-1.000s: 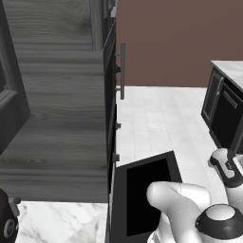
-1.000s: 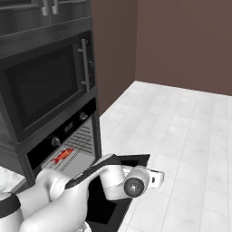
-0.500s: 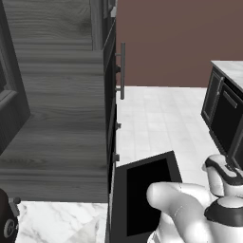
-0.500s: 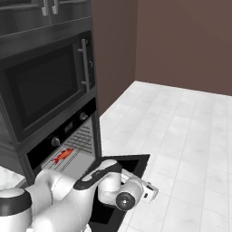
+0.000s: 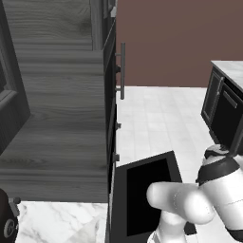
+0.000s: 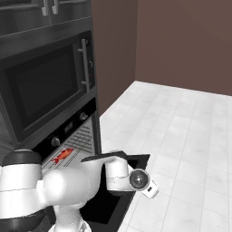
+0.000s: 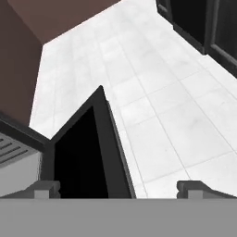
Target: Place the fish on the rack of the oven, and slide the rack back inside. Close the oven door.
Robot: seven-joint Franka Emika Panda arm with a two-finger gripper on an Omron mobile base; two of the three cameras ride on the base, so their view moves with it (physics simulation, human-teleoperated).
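Small red-orange glossy fish (image 6: 62,156) lies on thin silver-grey wire rack (image 6: 80,139), w/ rack inside the light grey cavity of the black built-in oven (image 6: 68,136) set in tall dark grey wood-grain cabinetry (image 5: 57,128). Flat black oven door w/ large dark window (image 5: 144,194) is dropped open, roughly level, sticking out over white tiled floor (image 6: 181,131). In hand view the door (image 7: 85,155) runs away from the cam, its far corner pointing at the floor tiles; rack wires visible at the left edge.

Two-finger gripper (image 7: 119,187) jaws spread wide, nothing between them, holding nothing; dark fingertips (image 7: 44,187) sit at bottom of hand view, either side of the door's near part, above it – contact w/ door can't tell. White arm reaches low across the open door in right base view.

Black microwave w/ bar handle (image 6: 45,86) sits above the oven. Brown wall (image 6: 181,41) behind.
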